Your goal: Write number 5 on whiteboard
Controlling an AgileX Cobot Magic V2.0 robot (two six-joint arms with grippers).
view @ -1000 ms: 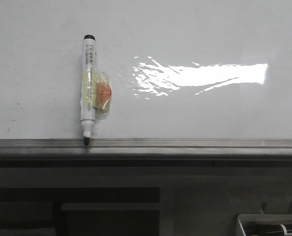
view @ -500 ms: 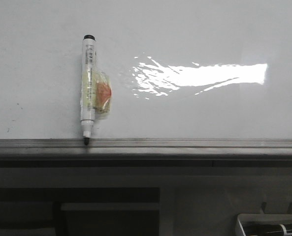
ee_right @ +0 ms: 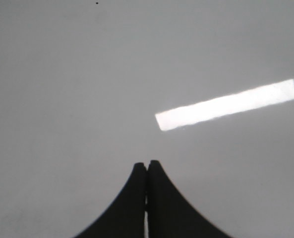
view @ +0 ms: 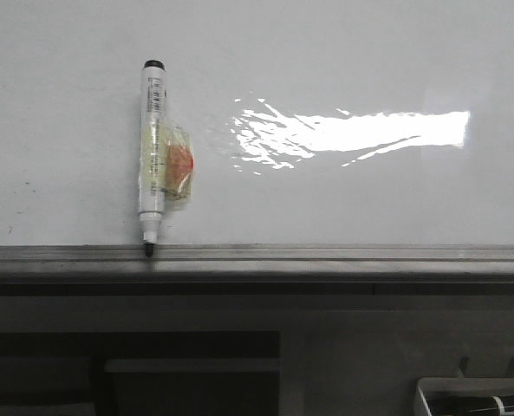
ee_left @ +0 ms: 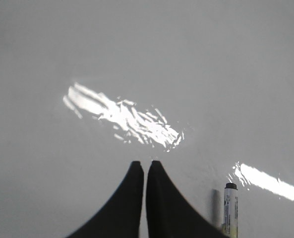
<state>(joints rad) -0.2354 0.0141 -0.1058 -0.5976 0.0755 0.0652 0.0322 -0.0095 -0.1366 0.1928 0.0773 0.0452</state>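
The whiteboard (view: 369,52) is glossy white, with a bright glare patch and a few tiny dark specks. No number 5 shows on it in any view. A white marker (view: 152,147) with a black cap lies on the board, its dark tip at the grey rail (view: 326,253). A clear tape wrap with an orange patch (view: 180,165) is on its barrel. My left gripper (ee_left: 143,163) is shut and empty above the board, and the marker (ee_left: 229,213) lies apart beside it. My right gripper (ee_right: 147,163) is shut and empty over bare board (ee_right: 62,74). Neither gripper shows in the front view.
Below the rail is a dark lower area with a dark box shape (view: 187,381). A white tray (view: 473,399) holding another marker sits at the bottom right corner. Glare streaks cross the board in both wrist views.
The marker and the rest of the front view sit a few pixels further left than before. Nothing else has visibly changed.
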